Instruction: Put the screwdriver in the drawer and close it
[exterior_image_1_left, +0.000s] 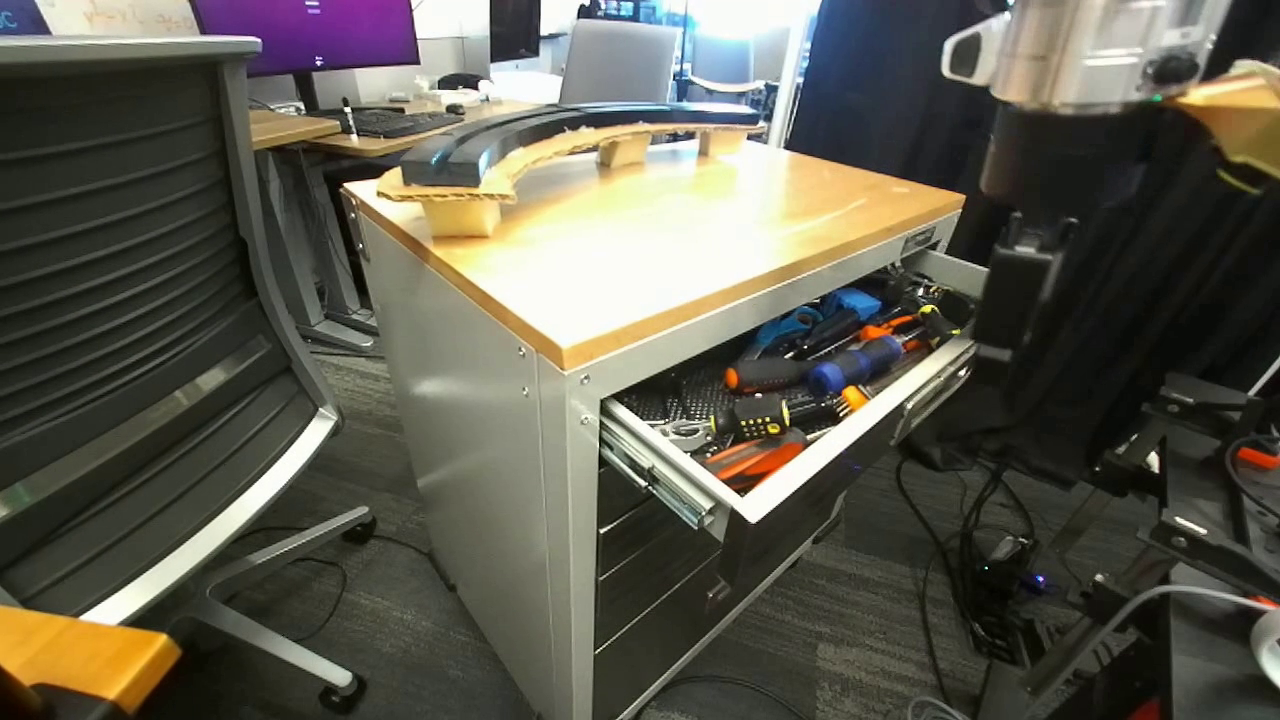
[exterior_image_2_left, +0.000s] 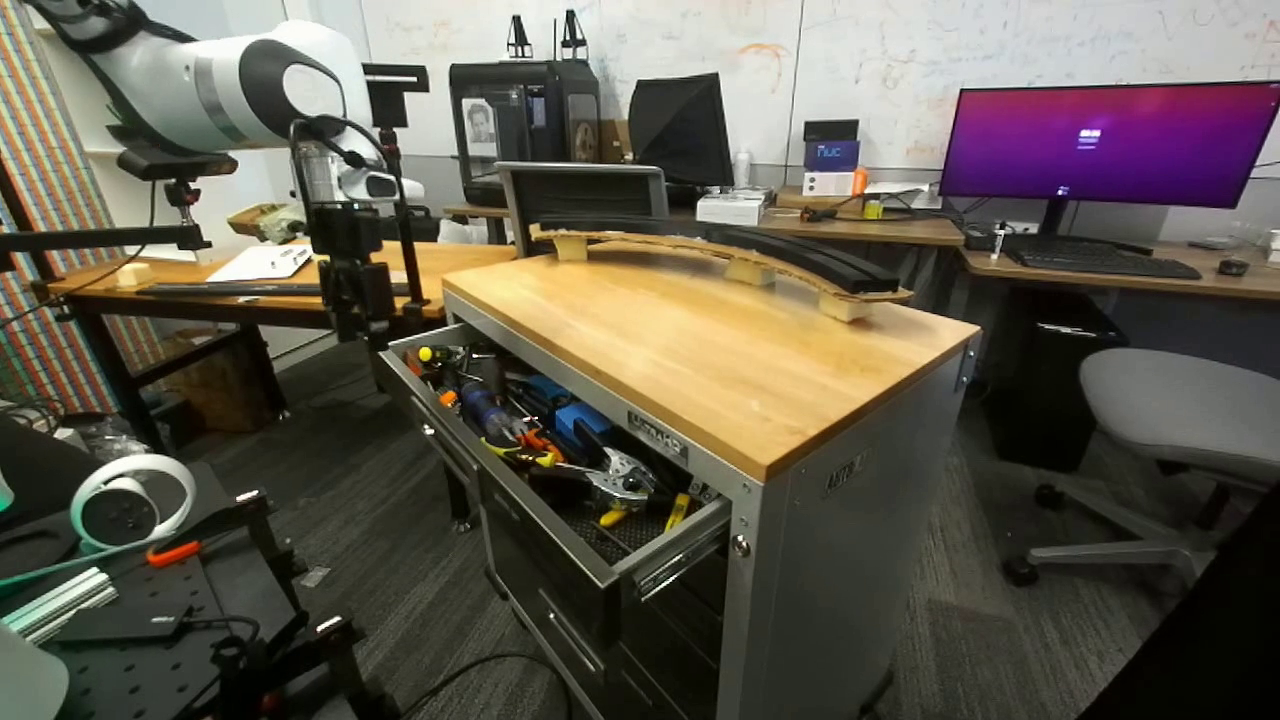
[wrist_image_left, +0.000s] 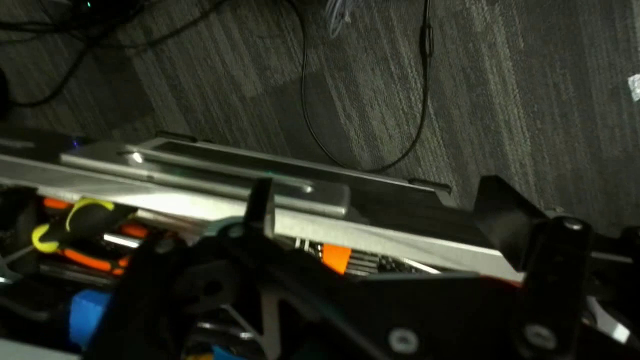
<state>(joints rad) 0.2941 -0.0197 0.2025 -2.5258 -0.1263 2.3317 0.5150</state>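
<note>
The drawer is pulled out and full of tools; it also shows in an exterior view and in the wrist view. Among the tools are a black-and-orange handle and a blue handle, which look like screwdriver handles. I cannot tell which one is the task's screwdriver. My gripper hangs near the drawer's front edge, also in an exterior view. In the wrist view my gripper has its fingers wide apart, with nothing between them, over the drawer's front rim.
The drawer's pull handle is on its front face. The cabinet's wooden top bears a curved black piece on cardboard and blocks. A black cart stands before the cabinet. A chair stands beside it. Cables lie on the floor.
</note>
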